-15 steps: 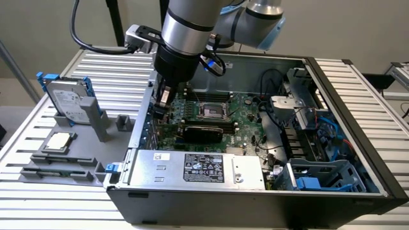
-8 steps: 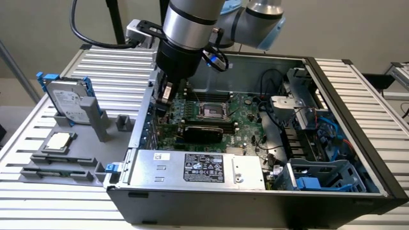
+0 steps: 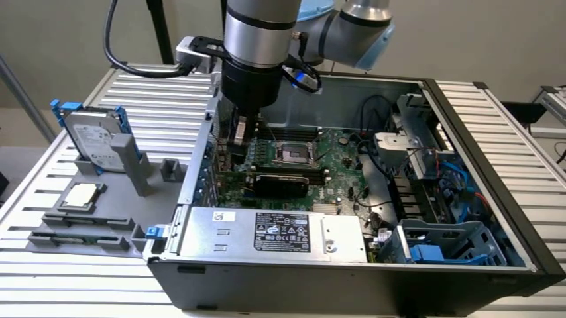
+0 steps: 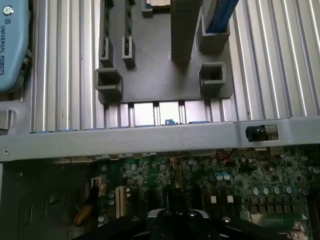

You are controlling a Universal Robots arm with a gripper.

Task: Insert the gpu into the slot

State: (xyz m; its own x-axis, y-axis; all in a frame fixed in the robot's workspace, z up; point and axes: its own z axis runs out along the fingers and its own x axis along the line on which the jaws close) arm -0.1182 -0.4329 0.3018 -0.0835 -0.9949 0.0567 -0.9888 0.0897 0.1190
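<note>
Silver and boxy, the power supply (image 3: 274,232) sits closest to me. It is sheet metal with a printed label, and it lies along the near wall of the open computer case (image 3: 354,278), which stands towards the near edge of the ribbed aluminium tabletop (image 3: 504,132).

Just past it is the green motherboard (image 3: 340,162), crowded with small parts. A flat, matte black rectangle lies on it, and I take this to be the gpu (image 3: 278,183). Its long axis runs from the exterior view's left to its right, parallel to the power supply. I cannot tell whether it is seated in the slot or only resting over the board.

Further in come the square silver processor socket (image 3: 292,154) and then the black memory slots (image 3: 296,134).

The gripper (image 3: 240,132) hangs low inside the case, at the far part of the board on the exterior view's left and close to the case wall. The jaws are closed, but I cannot tell whether they are holding anything. By my reading the black card lies on the near side of the gripper and a little towards the exterior view's right, apart from it. Any move between the two would therefore run across the card's long axis.

Outside the case, towards the tabletop's edge on the exterior view's left, a grey plastic fixture (image 3: 97,232) carries a hard drive (image 3: 93,139) standing upright in a blue frame.
</note>
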